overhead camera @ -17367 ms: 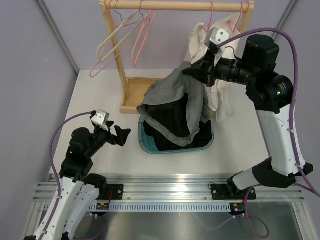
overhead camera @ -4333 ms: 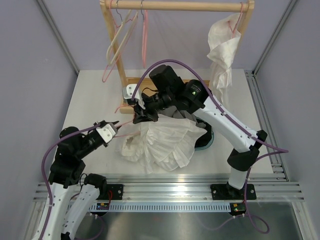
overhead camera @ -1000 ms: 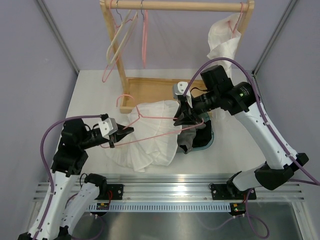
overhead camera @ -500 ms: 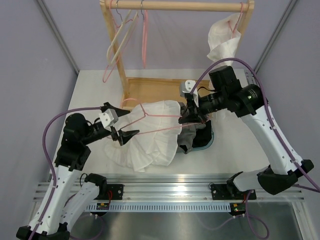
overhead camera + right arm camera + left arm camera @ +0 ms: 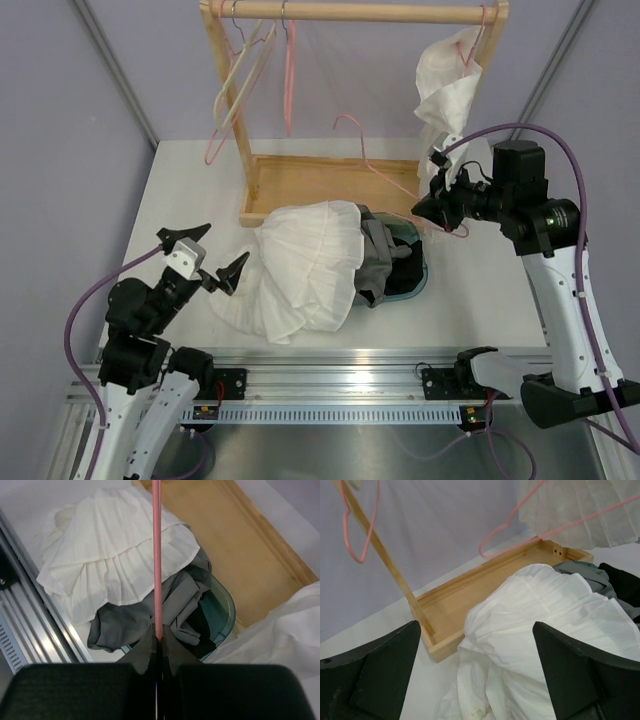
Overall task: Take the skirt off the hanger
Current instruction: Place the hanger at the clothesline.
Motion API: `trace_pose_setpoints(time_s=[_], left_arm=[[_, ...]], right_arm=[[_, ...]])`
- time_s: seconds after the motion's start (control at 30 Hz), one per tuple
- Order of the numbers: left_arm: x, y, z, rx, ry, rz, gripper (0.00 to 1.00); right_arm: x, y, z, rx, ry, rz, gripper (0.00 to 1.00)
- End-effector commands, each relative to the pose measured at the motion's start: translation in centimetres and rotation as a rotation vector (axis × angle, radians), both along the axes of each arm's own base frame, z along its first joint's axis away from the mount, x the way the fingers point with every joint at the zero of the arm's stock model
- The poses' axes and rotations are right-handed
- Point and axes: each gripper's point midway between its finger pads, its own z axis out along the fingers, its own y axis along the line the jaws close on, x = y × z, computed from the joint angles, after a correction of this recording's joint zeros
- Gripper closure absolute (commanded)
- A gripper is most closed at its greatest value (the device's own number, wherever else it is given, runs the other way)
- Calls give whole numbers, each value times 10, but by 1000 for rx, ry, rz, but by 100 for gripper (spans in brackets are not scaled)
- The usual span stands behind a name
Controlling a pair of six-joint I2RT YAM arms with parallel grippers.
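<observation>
While my right gripper [image 5: 422, 208] pinches the bare pink hanger [image 5: 156, 555] aloft, I list: left gripper [image 5: 212, 254], spread wide, empty; white skirt [image 5: 305, 265], heaped on the table against the tub [image 5: 423, 268]; grey skirt [image 5: 378, 262], slumped in that tub. Removal looks done; only the hanger is left to stow.

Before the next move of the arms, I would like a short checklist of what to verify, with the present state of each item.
1. Pink hanger bare of fabric: ok.
2. Right tool shut on the hanger's wire: ok.
3. Left tool open, holding nothing: ok.
4. White skirt fully inside the teal tub: not ok; it lies mostly on the table beside the tub.
5. Free gap on the wooden rail for the hanger: ok.
</observation>
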Motion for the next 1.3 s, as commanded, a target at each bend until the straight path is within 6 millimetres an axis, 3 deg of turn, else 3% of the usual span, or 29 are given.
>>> trace_pose_setpoints(time_s=[0.0, 0.07, 0.17, 0.4, 0.47, 0.63, 0.7, 0.73, 0.77, 0.97, 1.27], left_arm=[[7, 10, -25, -22, 62, 75, 1], [10, 15, -37, -18, 87, 106, 1], [13, 18, -50, -11, 118, 128, 1], [20, 24, -71, -36, 175, 184, 1], [21, 24, -73, -39, 180, 186, 1], [21, 25, -77, -34, 192, 193, 1], [21, 24, -78, -32, 195, 188, 1], [21, 24, -78, -34, 196, 188, 1], [22, 24, -79, -31, 199, 187, 1], [22, 25, -81, -32, 212, 193, 1], [23, 23, -81, -32, 211, 187, 1]], right_arm=[[49, -1, 50, 115, -103, -181, 100], [65, 0, 79, 173, -140, -236, 100], [91, 4, 103, 217, -211, -309, 100], [124, 44, 133, 281, -323, -439, 100], [134, 43, 150, 325, -375, -515, 100], [150, 55, 168, 394, -422, -571, 100], [165, 60, 160, 392, -400, -614, 100], [169, 58, 166, 406, -402, -637, 100], [179, 63, 156, 397, -380, -656, 100], [200, 89, 143, 428, -338, -662, 100], [192, 137, 110, 383, -284, -576, 100]])
